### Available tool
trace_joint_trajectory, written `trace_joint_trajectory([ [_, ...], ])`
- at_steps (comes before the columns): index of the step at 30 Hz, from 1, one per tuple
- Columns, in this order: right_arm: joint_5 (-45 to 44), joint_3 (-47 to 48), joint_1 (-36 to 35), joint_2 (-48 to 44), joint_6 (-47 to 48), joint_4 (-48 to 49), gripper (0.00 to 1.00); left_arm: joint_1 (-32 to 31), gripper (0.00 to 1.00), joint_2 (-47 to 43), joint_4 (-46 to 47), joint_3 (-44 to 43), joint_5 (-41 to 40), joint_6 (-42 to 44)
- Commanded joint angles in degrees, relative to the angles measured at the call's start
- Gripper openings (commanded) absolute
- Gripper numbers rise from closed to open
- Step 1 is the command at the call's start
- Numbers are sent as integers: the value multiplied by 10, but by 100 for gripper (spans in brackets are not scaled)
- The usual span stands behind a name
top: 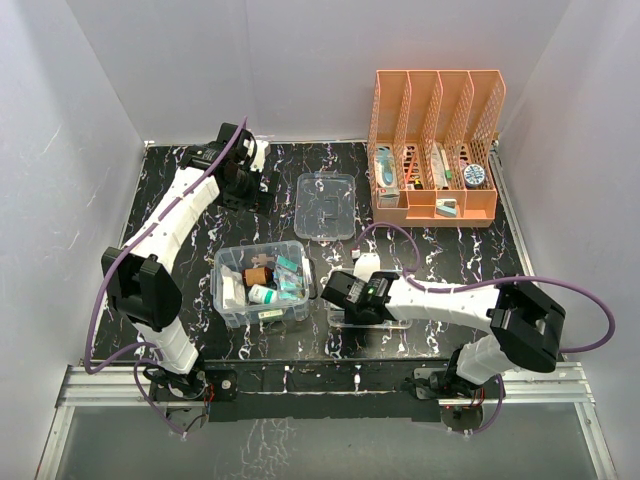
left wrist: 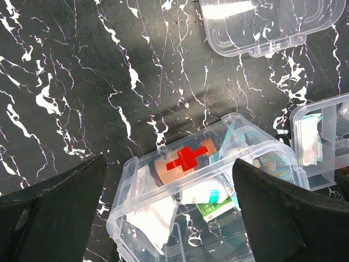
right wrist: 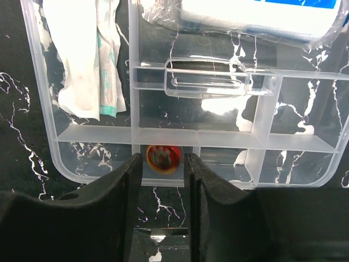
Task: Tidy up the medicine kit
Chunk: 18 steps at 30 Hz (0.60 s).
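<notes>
Box (top: pixel 222 290) left, tray (right wrist: pixel 262 117) right, lid (top: pixel 326 205) behind

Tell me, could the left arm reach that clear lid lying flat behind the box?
Probably yes: the lid lies flat by itself, close beside the open left gripper, with nothing between them.

In the top view the right arm (top: pixel 450 298) covers most of the divided tray (top: pixel 340 318), so its compartments cannot be read there, and the things in the orange file rack (top: pixel 470 212) are too small to name. The right wrist view cuts the tray off at its top edge along with a white wrapped pack (right wrist: pixel 256 13), and the small red round thing (right wrist: pixel 163 158) seen between the right tool's (right wrist: pixel 163 164) fingers is too blurred to identify. The left wrist view cuts the deep box (left wrist: pixel 128 180) at the bottom edge and the lid (left wrist: pixel 262 27) at the top.
</notes>
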<state>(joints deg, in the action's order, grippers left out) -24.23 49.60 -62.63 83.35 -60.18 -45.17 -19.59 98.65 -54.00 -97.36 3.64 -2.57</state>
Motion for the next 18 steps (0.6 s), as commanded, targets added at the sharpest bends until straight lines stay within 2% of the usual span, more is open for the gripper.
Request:
trace_joint_trajectory([
  [1, -29, 20, -3, -9, -10, -4, 38, 3, 99, -27, -10, 4, 0, -3],
  [14, -62, 74, -3, -55, 4, -43, 44, 3, 99, -15, -10, 2, 2, -1],
  [18, -75, 86, 24, -67, 27, -72, 47, 3, 99, -15, -10, 2, 2, 0],
])
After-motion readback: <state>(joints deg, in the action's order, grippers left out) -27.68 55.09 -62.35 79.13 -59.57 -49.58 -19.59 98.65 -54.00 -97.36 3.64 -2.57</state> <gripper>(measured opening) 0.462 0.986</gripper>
